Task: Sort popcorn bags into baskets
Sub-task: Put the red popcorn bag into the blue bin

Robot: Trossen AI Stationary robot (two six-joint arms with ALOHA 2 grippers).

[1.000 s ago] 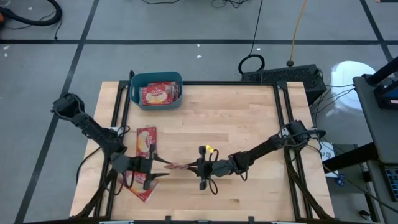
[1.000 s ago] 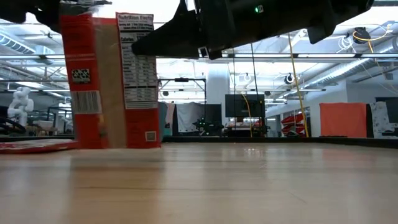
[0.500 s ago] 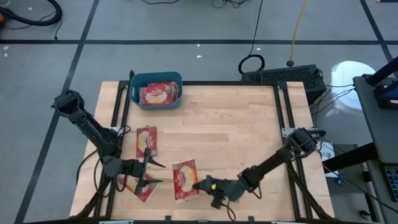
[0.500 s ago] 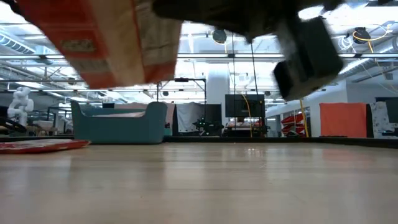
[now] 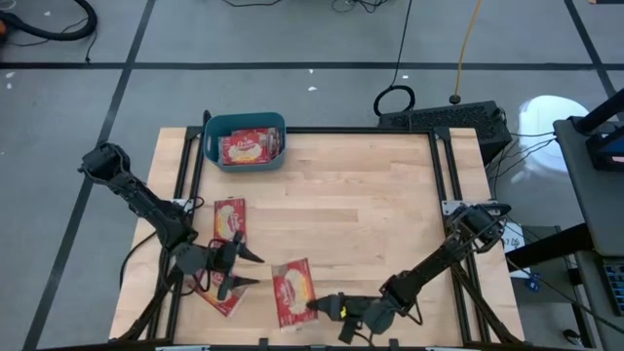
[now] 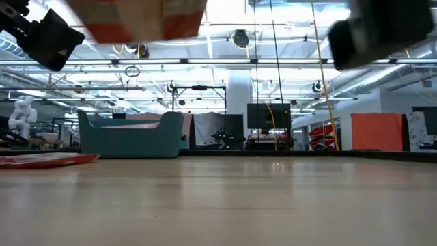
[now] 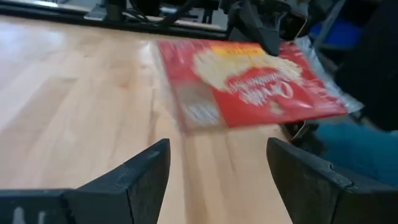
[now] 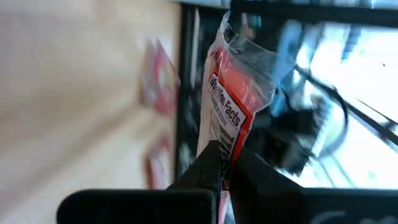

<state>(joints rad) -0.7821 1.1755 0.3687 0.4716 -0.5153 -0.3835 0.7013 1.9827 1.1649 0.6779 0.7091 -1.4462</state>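
Observation:
My right gripper [image 5: 320, 306] is near the table's front edge, shut on a red popcorn bag [image 5: 292, 291] held picture face up above the wood. My left gripper [image 5: 241, 269] stands open just left of that bag, its fingers [image 7: 146, 177] wide apart with nothing between them. A second bag [image 5: 229, 219] lies flat on the table behind it, and a third [image 5: 220, 298] lies partly under the left arm. The teal basket [image 5: 213, 146] stands at the far left edge with several bags [image 5: 246, 146] lying in it. My right gripper pinches the bag's edge at the end toward the table's right [image 8: 227, 144] between its two fingers. The fingers come in about level from the right. The bag reaches away from the fingers roughly flat, lifted clear of the table [image 6: 136, 17].
Bare wood spreads over the middle and right of the table [image 5: 390, 214]. Dark rails run along the left and right edges. A black keyboard [image 5: 444, 119] and cables lie beyond the far right corner.
My right gripper has carried the bag away from the left gripper toward the table's near edge and rolled its wrist. The bag, which stood upright on edge between the two grippers, now lies flat with its picture face up, higher in the low view.

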